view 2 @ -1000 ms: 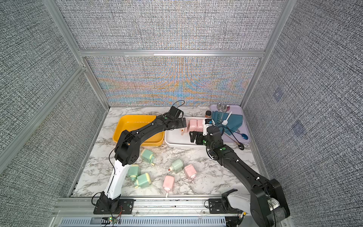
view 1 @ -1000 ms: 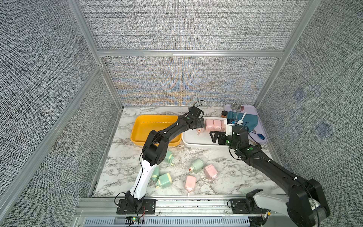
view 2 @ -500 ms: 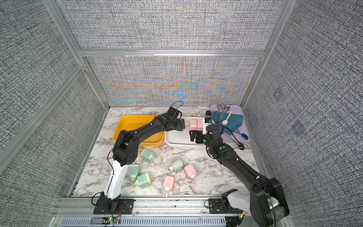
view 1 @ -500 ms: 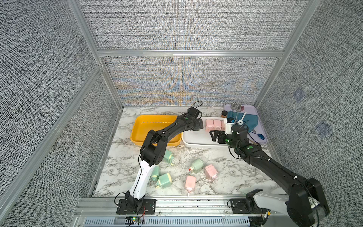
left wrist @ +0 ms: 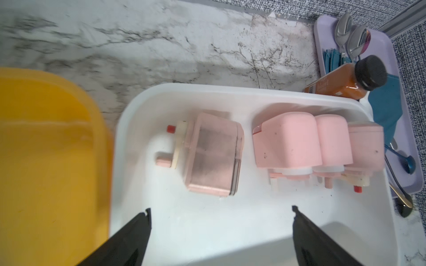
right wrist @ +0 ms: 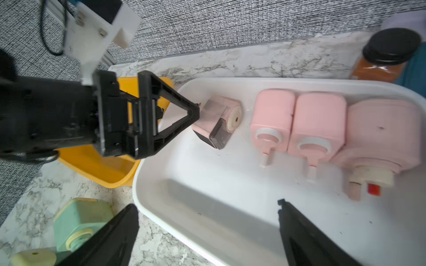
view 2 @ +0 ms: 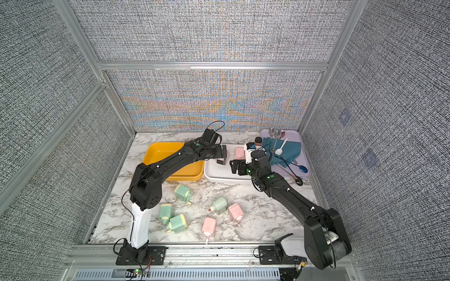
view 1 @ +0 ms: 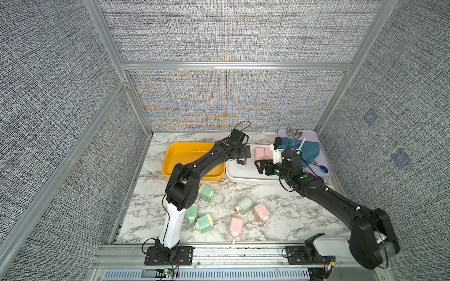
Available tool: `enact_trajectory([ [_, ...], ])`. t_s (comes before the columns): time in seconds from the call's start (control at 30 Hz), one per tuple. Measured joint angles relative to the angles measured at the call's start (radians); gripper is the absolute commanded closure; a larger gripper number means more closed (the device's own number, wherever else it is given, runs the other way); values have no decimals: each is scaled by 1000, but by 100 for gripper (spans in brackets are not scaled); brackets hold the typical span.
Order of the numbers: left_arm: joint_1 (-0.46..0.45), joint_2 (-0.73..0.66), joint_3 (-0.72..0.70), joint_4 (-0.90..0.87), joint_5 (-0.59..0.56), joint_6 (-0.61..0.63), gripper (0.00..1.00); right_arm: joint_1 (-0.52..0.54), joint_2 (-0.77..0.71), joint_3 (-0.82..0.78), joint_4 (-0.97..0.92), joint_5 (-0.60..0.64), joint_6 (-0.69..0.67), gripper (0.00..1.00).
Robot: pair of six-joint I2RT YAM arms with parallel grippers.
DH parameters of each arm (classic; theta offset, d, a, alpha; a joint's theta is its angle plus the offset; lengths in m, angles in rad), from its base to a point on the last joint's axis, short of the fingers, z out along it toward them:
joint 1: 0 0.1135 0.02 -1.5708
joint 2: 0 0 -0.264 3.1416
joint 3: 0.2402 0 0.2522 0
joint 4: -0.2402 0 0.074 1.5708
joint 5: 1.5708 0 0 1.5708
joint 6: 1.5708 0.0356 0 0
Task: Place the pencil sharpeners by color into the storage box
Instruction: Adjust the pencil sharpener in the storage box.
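Left jaws: spread, empty; lone pink sharpener (left wrist: 214,154) lies just ahead of them, apart from the rest, in the white box (left wrist: 230,88).
Right jaws: spread, empty; three pink sharpeners (right wrist: 318,124) ranked side by side ahead.
Sorting: pinks share white; yellow box (left wrist: 46,161) beside it looks bare, likely for green sharpeners (view 1: 206,192) in front on the worktop (view 1: 292,219).
Writing: spice jar (left wrist: 341,85) label unreadable.

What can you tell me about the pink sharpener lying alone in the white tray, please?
The lone pink sharpener is pink plastic with a smoky see-through shavings drawer, a cream neck, a pink crank and a red knob. It lies on its side on the white tray's floor, apart from the row of three pink sharpeners. The open left gripper hovers beside it; contact is unclear.
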Motion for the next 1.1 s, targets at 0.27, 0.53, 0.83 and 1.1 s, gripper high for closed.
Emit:
enact_trajectory([
  [0.27,28,-271,-242,-63,-189,11,0,102,364,299,-46,134,109,4],
  [0.53,78,-407,-426,-87,-256,-14,0,137,635,550,-141,266,181,6],
  [0.83,128,-447,-494,-89,-266,-16,0,161,809,724,-236,412,221,11],
  [1.1,156,-443,-505,-88,-260,-15,0,162,868,779,-272,467,218,31],
])
